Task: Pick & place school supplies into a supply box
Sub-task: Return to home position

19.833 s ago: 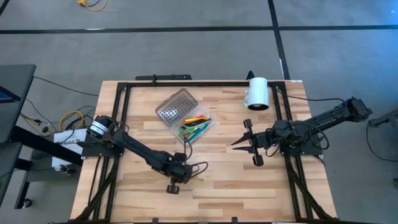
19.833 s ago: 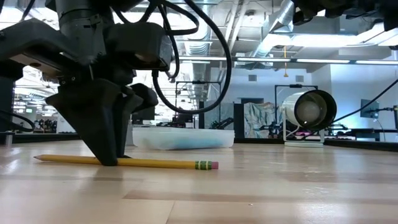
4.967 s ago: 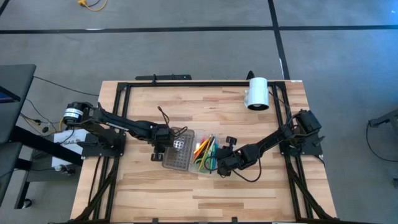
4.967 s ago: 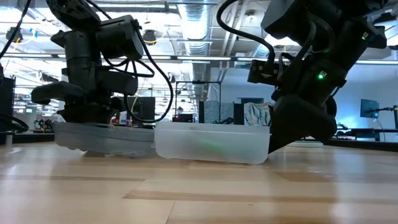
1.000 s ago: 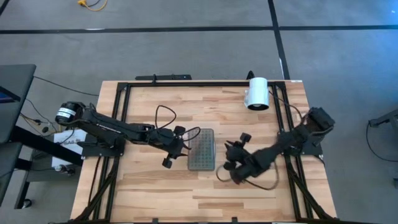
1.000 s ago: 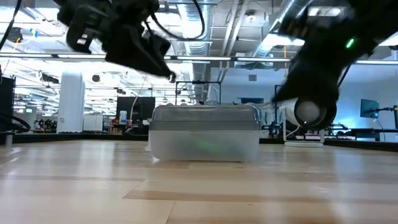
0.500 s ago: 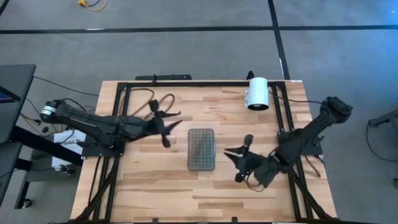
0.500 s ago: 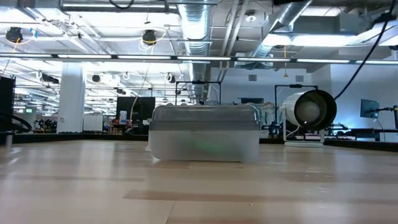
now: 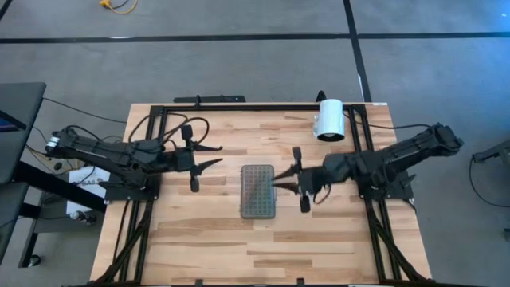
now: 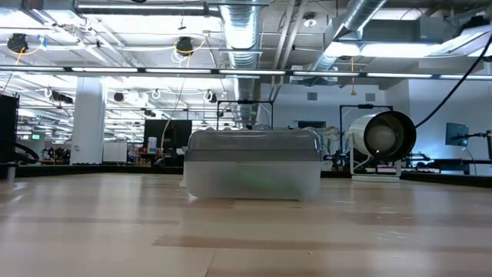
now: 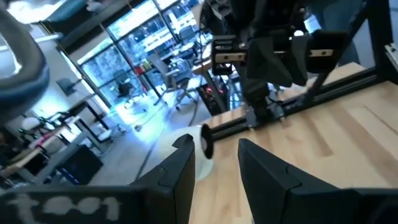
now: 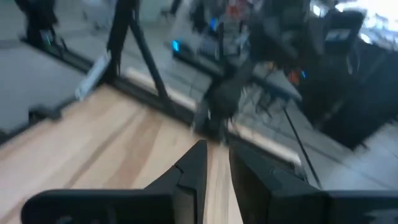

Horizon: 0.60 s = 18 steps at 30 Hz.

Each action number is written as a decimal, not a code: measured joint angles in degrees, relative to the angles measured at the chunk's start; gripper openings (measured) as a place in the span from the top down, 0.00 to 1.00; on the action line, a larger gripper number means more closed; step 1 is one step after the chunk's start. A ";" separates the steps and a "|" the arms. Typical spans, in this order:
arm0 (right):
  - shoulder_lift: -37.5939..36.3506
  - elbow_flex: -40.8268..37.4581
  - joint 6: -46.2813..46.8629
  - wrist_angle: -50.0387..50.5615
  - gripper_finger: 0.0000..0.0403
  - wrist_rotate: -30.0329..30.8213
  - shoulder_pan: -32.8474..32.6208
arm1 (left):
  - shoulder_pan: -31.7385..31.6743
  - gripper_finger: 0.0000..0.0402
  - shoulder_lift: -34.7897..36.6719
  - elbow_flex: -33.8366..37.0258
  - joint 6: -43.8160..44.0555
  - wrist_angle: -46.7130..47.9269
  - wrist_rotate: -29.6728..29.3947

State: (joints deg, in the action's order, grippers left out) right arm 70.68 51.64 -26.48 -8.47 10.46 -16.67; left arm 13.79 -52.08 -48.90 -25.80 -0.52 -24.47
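The supply box lies in the middle of the table with its grey dot-gridded lid shut; in the low view the supply box rests on its flat bottom. The school supplies are hidden inside it; only a faint green tint shows through its cloudy wall. My left gripper hangs above the table to the left of the box, pointing level toward the right, open and empty. My right gripper hangs just right of the box's far end, pointing level toward the left, with a narrow gap and nothing in it.
A white cylinder lies on its side at the far right of the table, its open end toward the low camera. A black frame runs along the table's edges. Bare wood stretches between the box and the near edge.
Both grippers have risen from beside the box and tipped from pointing down to level, leaving the low view upward. The left has drawn back toward the table's left and far side; the right has swung toward the far edge. The box has stayed put, lid shut.
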 joint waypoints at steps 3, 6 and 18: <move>-1.39 0.00 0.25 -2.59 0.84 -8.25 5.30 | -1.30 0.72 1.69 0.02 -0.83 -0.16 0.07; -3.44 0.02 1.86 -3.24 0.84 -14.75 11.08 | -4.63 0.72 4.73 0.04 0.26 -0.11 1.43; -7.35 -1.39 7.48 2.81 0.84 -23.70 25.38 | -22.88 0.72 16.91 8.80 12.26 1.00 21.22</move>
State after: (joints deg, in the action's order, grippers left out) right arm 63.33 50.25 -19.00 -5.66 -13.24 8.72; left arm -9.09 -35.17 -40.11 -13.54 0.48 -3.25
